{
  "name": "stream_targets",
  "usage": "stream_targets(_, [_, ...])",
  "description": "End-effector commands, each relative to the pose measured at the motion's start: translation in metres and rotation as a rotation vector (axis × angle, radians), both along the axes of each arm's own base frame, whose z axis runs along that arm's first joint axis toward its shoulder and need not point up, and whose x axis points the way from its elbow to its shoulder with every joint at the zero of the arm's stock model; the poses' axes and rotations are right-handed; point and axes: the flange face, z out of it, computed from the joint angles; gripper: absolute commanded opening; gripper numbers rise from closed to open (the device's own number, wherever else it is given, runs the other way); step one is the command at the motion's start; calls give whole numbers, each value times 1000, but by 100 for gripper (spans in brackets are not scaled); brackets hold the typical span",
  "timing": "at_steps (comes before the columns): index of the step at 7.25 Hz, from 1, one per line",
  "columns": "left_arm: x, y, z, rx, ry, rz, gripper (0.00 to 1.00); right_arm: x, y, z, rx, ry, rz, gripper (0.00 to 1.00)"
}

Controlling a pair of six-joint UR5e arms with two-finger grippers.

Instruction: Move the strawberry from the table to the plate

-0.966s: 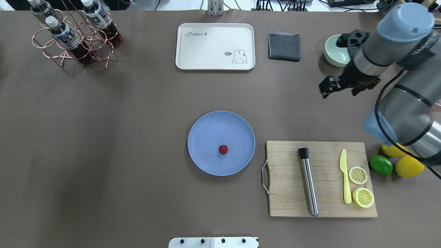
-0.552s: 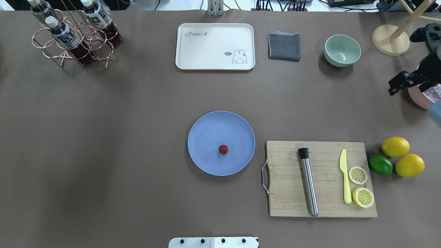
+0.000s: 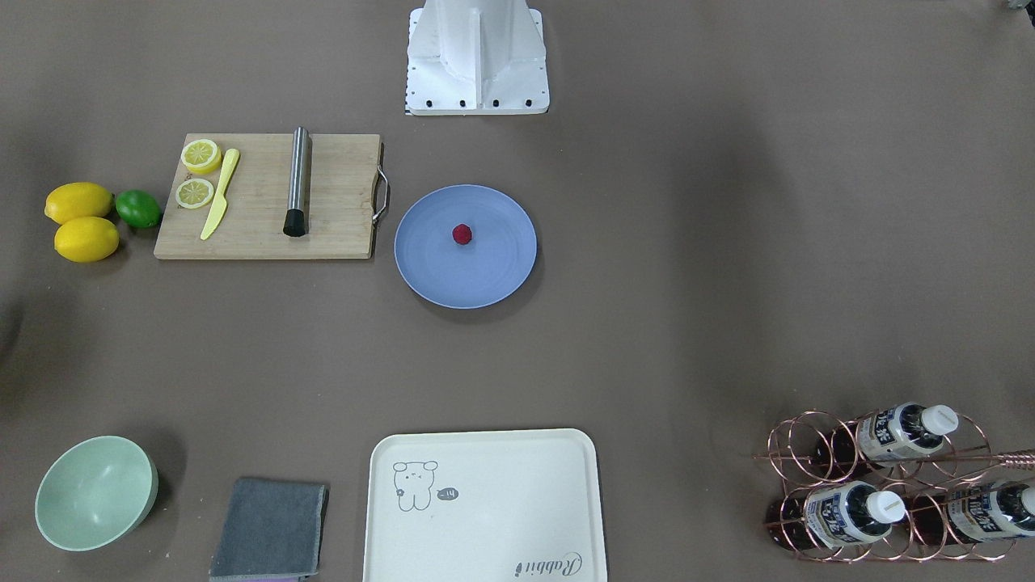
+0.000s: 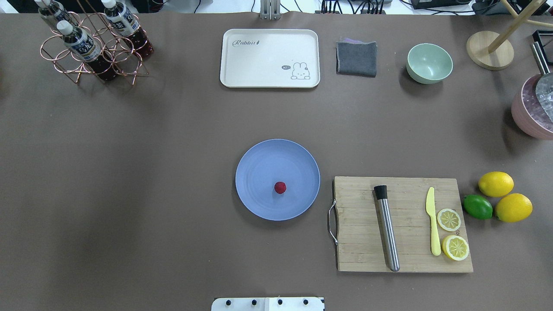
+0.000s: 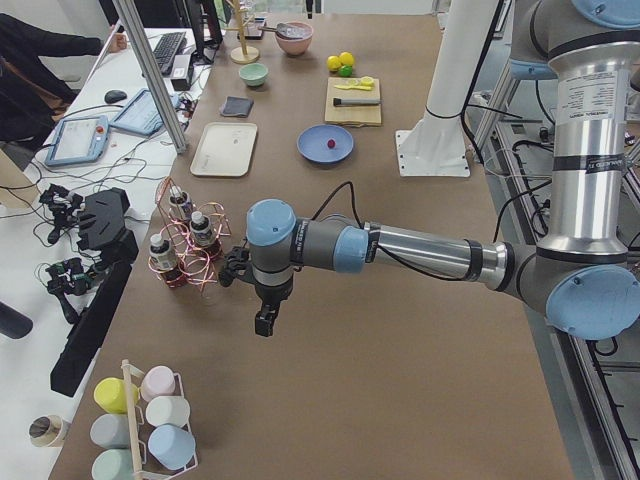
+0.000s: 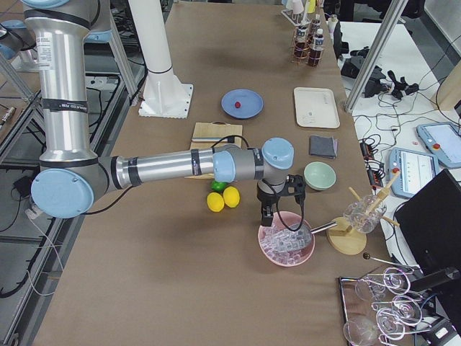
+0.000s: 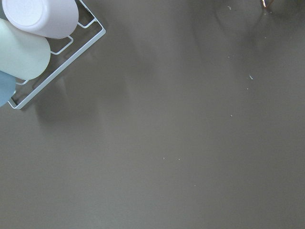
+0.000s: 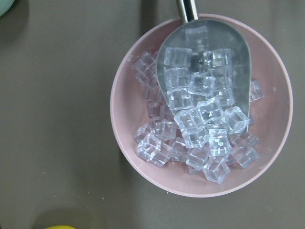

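One large grey-brown table (image 4: 129, 172) carries everything, and by the look of it the job is done: the strawberry (image 4: 280, 187) lies on the blue-lavender plate (image 4: 259, 160), a little off centre, with nothing left to move.

Both arms are well apart from the plate. The left gripper (image 5: 263, 322) hangs over bare table near the copper bottle rack (image 4: 93, 56). The right gripper (image 6: 266, 214) hangs just above the pink bowl (image 8: 124, 95) at the opposite end. Each shows only in a side view, so I cannot tell whether the jaws stand wide or narrow, and neither wrist view shows any fingers.

As for containers:
- **Copper rack:** it holds three capped bottles of dark drink.
- **Cream tray (image 4: 268, 56):** it has nothing on it.
- **Plate:** it holds only the berry.
- **Pink bowl:** it is heaped with clear ice cubes (image 8: 157, 148). A metal scoop (image 8: 238, 52) rests in it, itself loaded with cubes.
- **Mint-green bowl (image 4: 429, 63):** it looks empty.
- **White wire rack (image 7: 62, 67):** in a corner of the left wrist view, it cradles pastel cups lying on their sides.
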Motion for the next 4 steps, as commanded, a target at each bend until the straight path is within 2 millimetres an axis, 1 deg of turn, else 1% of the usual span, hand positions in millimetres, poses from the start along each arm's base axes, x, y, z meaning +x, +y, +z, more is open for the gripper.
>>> stream_targets(1, [3,-3,-1,17,5,6,98,20,8,12,-8,-21,21,100])
stream_targets(2, [3,-6,-1,21,5,8,98,23,11,15,-14,-22,29,100])
stream_targets(4, [4,-8,-2,25,5,11,98,23,11,14,-14,-29,28,100])
